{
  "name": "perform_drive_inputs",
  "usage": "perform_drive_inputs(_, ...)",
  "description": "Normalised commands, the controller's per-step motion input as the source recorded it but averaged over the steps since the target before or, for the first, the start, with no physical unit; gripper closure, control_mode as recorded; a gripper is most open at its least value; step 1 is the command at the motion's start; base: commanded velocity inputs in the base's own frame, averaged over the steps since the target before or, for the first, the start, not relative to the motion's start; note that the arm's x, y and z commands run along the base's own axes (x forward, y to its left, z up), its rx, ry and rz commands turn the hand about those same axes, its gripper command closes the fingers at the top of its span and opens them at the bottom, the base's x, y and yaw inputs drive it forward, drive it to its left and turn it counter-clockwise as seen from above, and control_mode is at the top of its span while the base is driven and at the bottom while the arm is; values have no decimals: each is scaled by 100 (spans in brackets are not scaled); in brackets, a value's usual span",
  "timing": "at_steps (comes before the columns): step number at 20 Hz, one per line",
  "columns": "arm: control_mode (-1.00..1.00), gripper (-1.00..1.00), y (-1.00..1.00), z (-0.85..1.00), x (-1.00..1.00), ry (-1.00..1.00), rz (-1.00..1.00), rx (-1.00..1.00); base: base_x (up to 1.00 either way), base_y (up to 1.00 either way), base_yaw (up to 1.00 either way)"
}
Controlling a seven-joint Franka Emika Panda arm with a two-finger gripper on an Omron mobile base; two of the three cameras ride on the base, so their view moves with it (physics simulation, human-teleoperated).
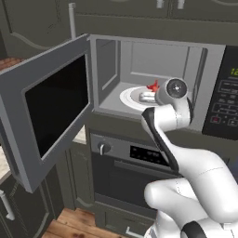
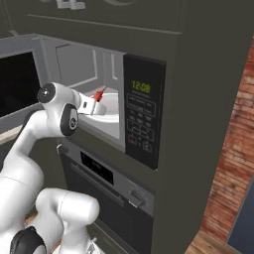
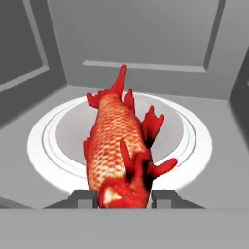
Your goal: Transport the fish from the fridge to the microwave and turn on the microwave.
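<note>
The silver-grey built-in microwave stands with its dark-glass door swung open leftward. The white arm reaches inside. A small red-orange fish sits above the white round turntable.

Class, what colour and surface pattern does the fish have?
Bright red-orange with a scaly pattern; the fish shows best in the hand view.

Arm stretched forward, pincer closed on its load

In the left base view the white arm rises from about 5 o'clock, bends at a dark-edged elbow and reaches toward 12 o'clock, its round wrist joint facing the camera. In the right base view it climbs from 7 o'clock and turns toward 3 o'clock, the hand held roughly level. The pincer shows two dark finger tips at 6 o'clock of the hand view, clamped on either side of the fish.
</note>
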Motion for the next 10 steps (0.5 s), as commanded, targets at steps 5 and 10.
perform_drive_inputs(5, -100, 100, -9, -15, 39, 0, 0, 0, 0, 0, 0)
perform_drive_inputs(10, -100, 100, -4, -17, 22, 0, 0, 0, 0, 0, 0)
